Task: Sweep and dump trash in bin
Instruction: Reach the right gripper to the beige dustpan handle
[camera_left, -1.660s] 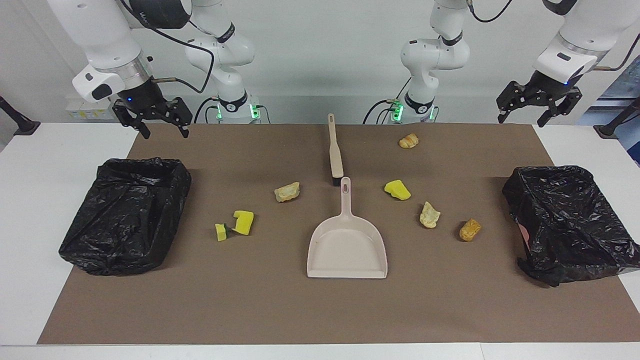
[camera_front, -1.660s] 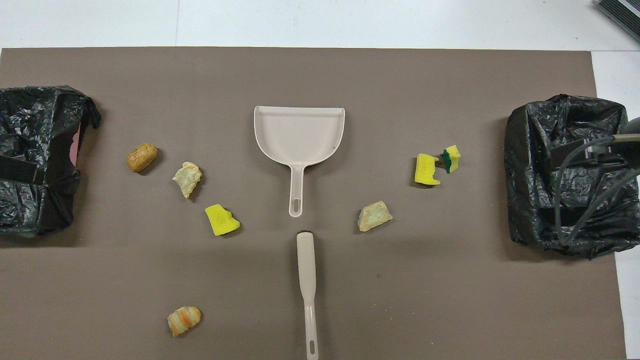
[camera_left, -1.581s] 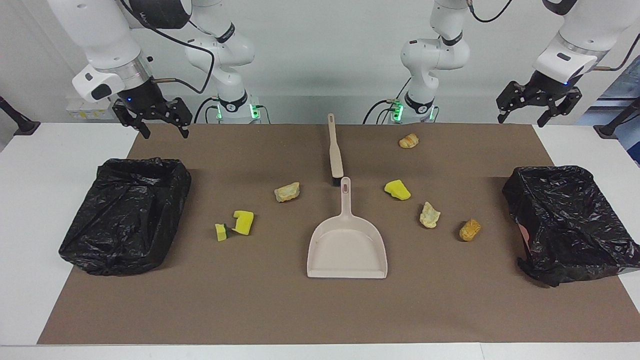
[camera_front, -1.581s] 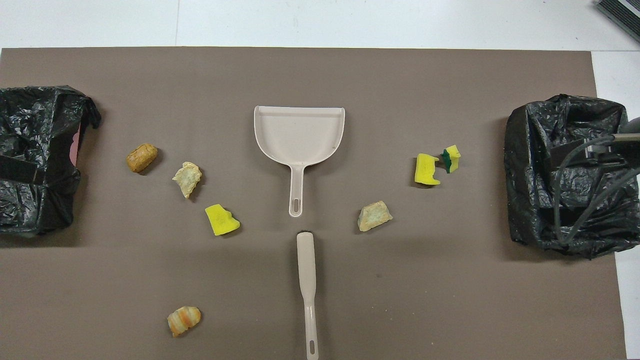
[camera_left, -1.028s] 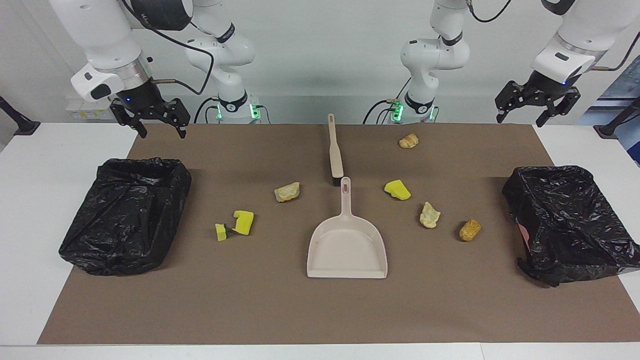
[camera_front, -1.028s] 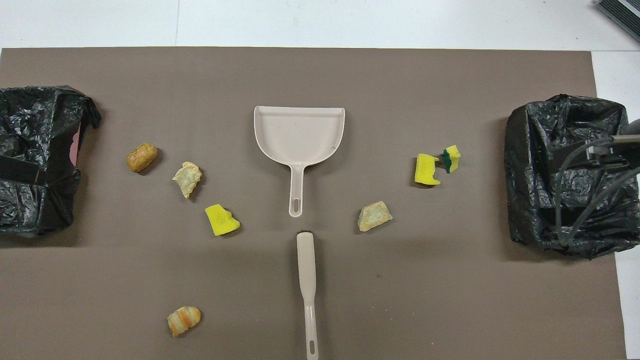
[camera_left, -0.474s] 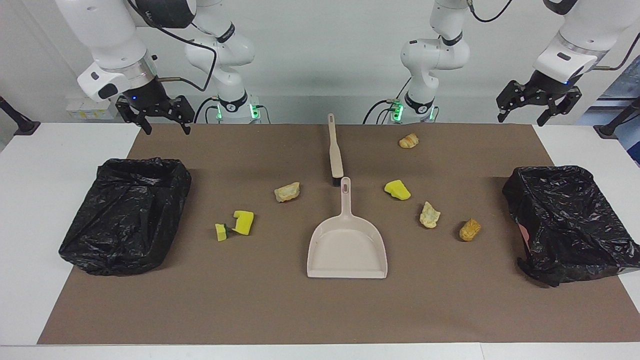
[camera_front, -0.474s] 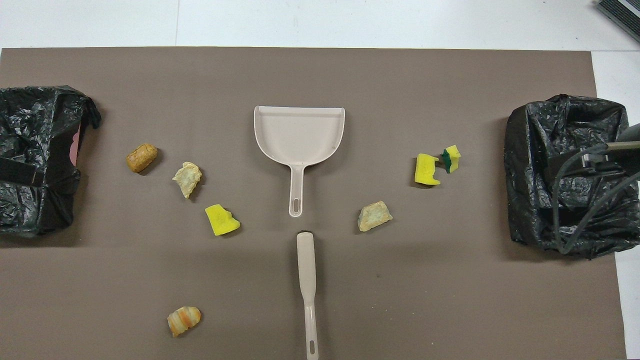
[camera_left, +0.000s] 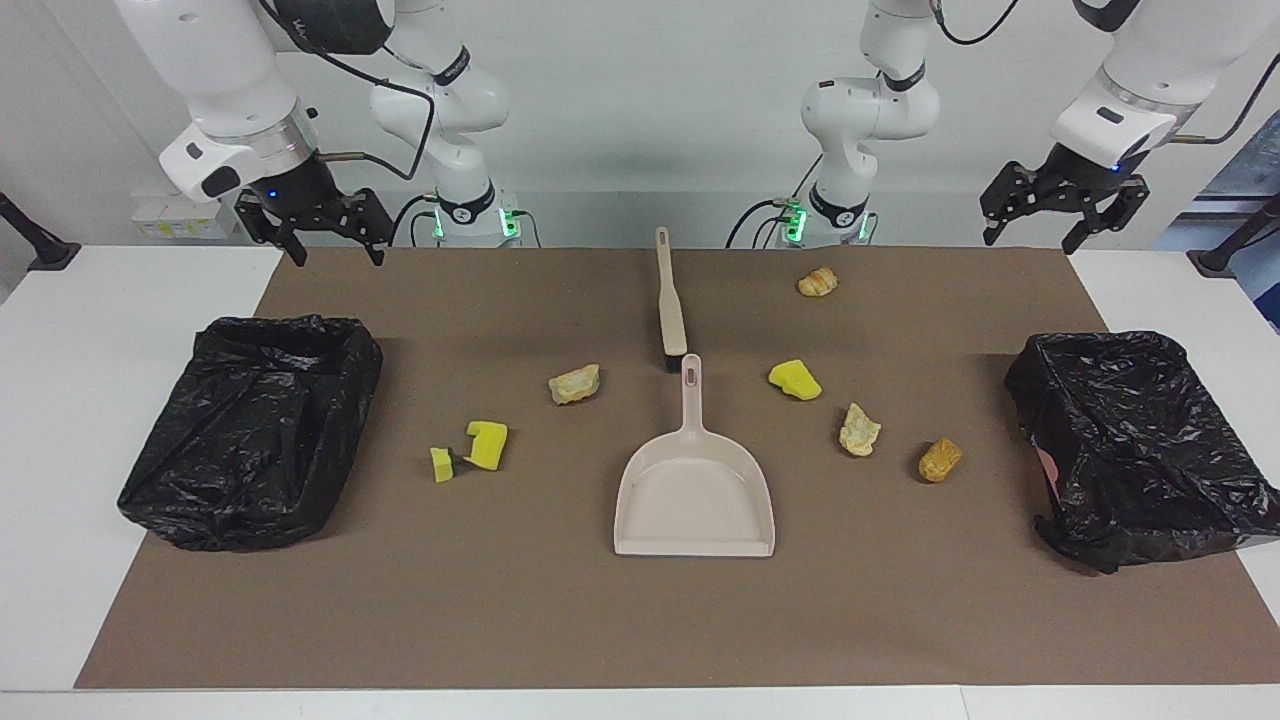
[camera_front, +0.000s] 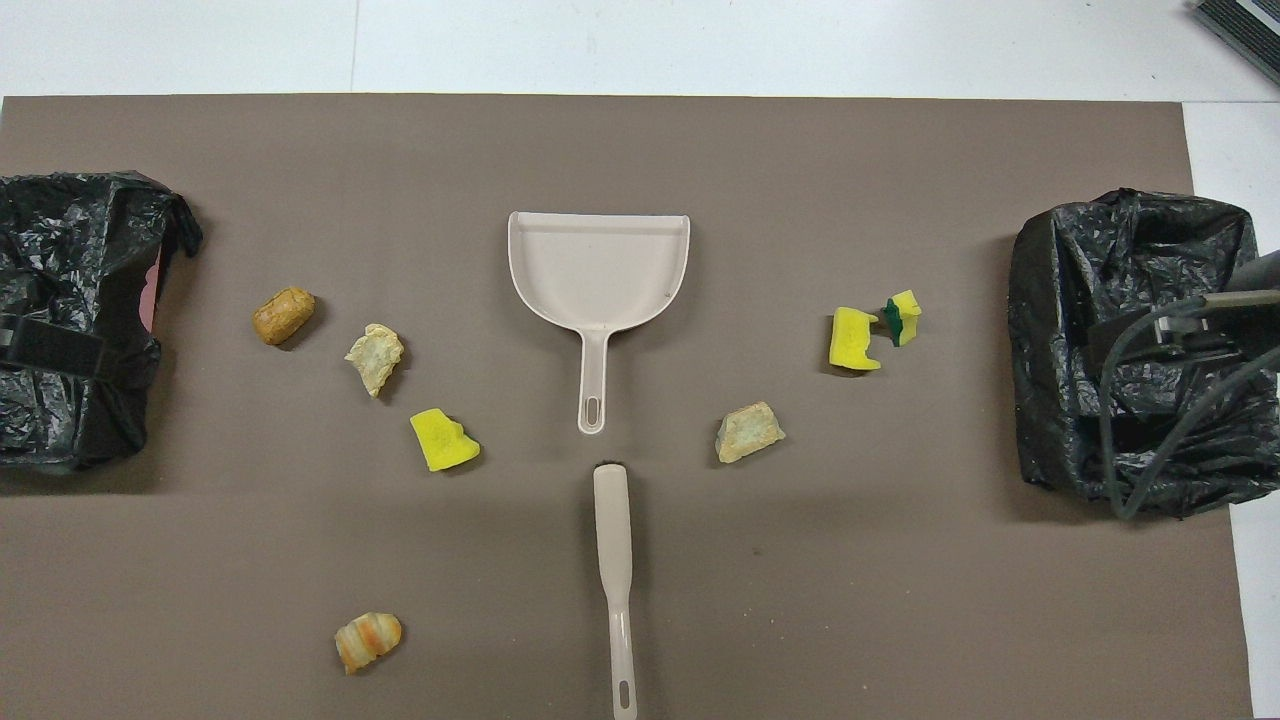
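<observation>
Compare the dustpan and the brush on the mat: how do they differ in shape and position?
1. The dustpan has a wide flat scoop with a short handle; the brush is one long narrow stick with dark bristles at one end.
2. The dustpan lies farther from the robots; the brush lies nearer to them.
3. The dustpan's handle points toward the robots; the brush's handle also does, with its bristle end toward the dustpan.

Both are beige, lie flat in one line, and are untouched.

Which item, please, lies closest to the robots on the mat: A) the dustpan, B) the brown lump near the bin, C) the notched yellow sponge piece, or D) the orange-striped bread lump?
D: the orange-striped bread lump sits highest in the facing view, well above the dustpan and the other scraps.
</observation>
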